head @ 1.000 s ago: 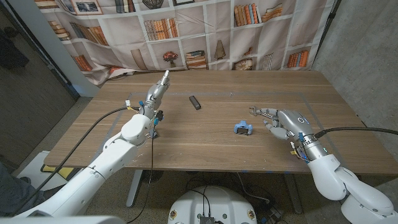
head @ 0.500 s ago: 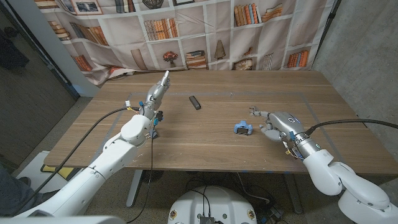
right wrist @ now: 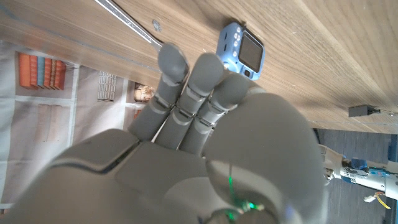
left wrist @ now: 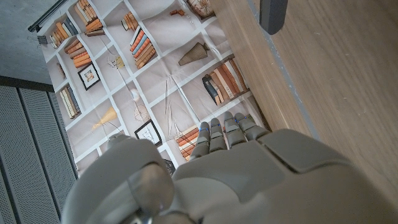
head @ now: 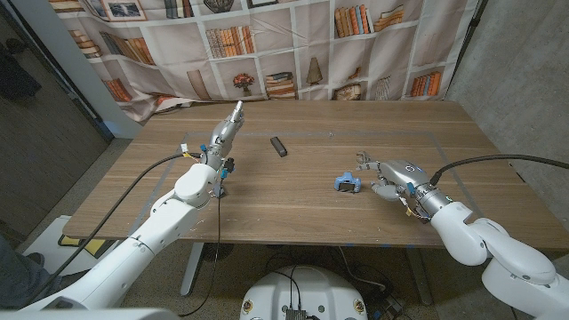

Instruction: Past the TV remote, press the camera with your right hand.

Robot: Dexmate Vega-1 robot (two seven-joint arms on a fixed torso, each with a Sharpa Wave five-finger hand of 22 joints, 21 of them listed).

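1. My right hand (head: 388,174) sits low over the table (head: 293,209), toward its right edge, with its fingers closed and gripping nothing. In the head view the fingertips (head: 364,160) stop just beside the camera, with a thin strip of bare wood showing between them.

2. In the right wrist view the fingers (right wrist: 186,87) reach toward the camera (right wrist: 241,50) but do not cover it. I judge there is no contact yet.

3. The camera (head: 347,183) is a small blue one. It rests on the wood right of the table's middle, nearer the front edge than the back, with its screen facing the front edge.

4. The TV remote (head: 278,146) lies well apart from the camera, closer to the back edge and left of it. I see its dark end (left wrist: 273,14) in the left wrist view too.

5. My left hand (head: 225,133) is up near the table's left edge, with its fingers straight and close together, pointing toward the back edge and gripping nothing.

6. As I read it, the approach is nearly finished: the correct hand is at the correct object. The press itself is what remains, so I need to bring the fingers over the camera body and push down.
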